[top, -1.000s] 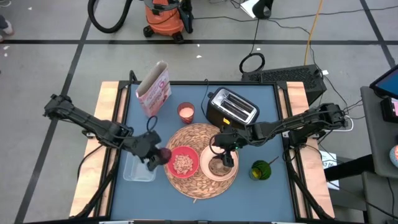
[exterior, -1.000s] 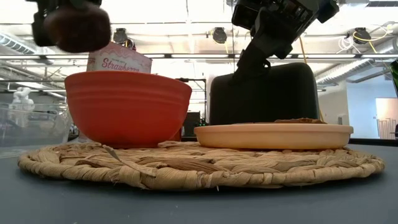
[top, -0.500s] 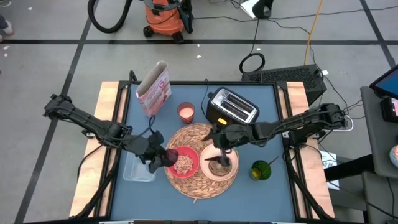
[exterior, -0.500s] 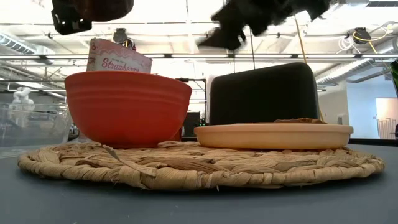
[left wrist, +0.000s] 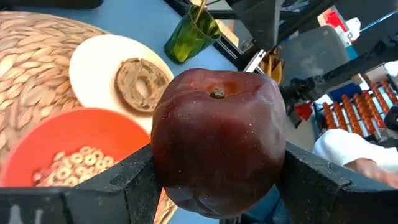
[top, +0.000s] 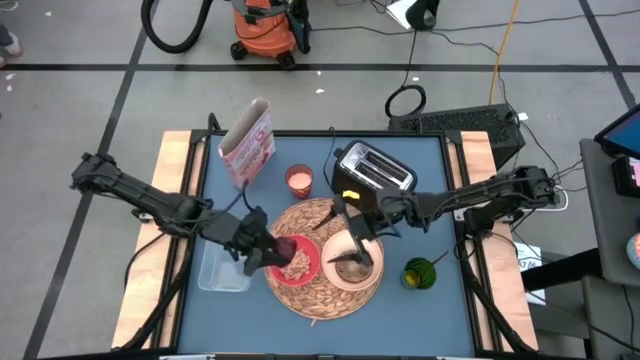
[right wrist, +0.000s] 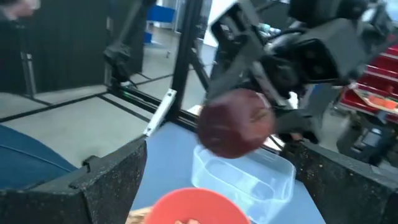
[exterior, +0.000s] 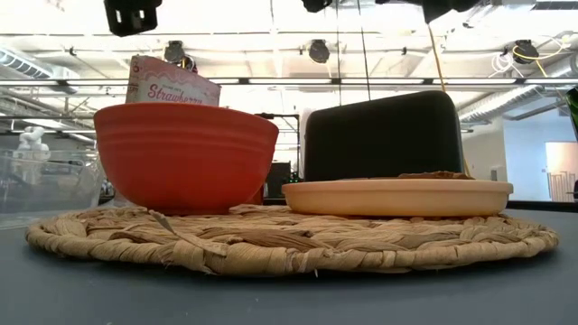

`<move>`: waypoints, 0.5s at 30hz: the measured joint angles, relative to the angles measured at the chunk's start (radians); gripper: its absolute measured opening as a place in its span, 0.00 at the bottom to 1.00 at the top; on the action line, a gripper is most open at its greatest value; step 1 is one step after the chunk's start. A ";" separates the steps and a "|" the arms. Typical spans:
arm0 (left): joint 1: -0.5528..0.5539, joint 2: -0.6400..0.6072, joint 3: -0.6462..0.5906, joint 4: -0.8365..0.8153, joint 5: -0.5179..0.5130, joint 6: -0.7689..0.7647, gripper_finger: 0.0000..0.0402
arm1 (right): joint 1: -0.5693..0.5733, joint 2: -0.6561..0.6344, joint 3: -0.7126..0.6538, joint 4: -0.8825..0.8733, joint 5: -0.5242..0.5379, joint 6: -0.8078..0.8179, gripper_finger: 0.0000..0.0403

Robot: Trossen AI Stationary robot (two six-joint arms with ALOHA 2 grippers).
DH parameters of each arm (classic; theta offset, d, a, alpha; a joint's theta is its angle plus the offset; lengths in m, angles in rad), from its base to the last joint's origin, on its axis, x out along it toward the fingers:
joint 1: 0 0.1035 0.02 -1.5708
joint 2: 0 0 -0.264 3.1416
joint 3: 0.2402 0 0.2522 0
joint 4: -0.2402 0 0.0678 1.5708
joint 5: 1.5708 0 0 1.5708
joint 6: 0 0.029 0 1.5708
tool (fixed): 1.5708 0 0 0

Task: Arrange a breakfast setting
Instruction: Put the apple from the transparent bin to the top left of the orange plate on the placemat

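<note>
Fruit (left wrist: 217, 140) sits clamped in the left claw (top: 262, 250), held above the bowl's (top: 294, 262) left rim. Right claw (top: 352, 226) hangs empty and spread wide over the plate (top: 345, 275) holding toast (left wrist: 140, 83). Better to lower the fruit gently onto a free spot on the mat (top: 325, 212) before letting go, since it may roll.

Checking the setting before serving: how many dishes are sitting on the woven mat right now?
2. The small red bowl, holding cereal, sits on the left part of the woven mat; the cream plate, with the round toast on it, sits beside it to the right.
</note>
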 joint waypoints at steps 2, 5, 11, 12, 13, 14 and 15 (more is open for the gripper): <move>0.007 0.022 0.000 0.029 0.022 -0.001 0.66 | -0.010 0.000 0.000 0.000 0.000 0.000 0.98; 0.019 0.069 0.000 0.095 0.074 -0.001 0.66 | -0.027 0.000 0.000 0.014 -0.048 0.008 0.98; 0.042 0.167 -0.001 0.204 0.144 -0.001 0.66 | -0.057 0.000 0.001 -0.024 -0.182 0.118 0.98; 0.046 0.182 -0.001 0.218 0.152 -0.001 0.66 | -0.058 0.000 0.001 -0.031 -0.200 0.125 0.98; 0.051 0.197 -0.001 0.228 0.156 -0.001 0.66 | -0.059 0.000 0.001 -0.037 -0.213 0.126 0.98; 0.054 0.211 -0.001 0.241 0.160 -0.002 0.66 | -0.059 0.000 0.001 -0.046 -0.225 0.121 0.98; 0.058 0.226 -0.001 0.261 0.163 -0.003 0.66 | -0.058 0.000 0.001 -0.056 -0.234 0.111 0.98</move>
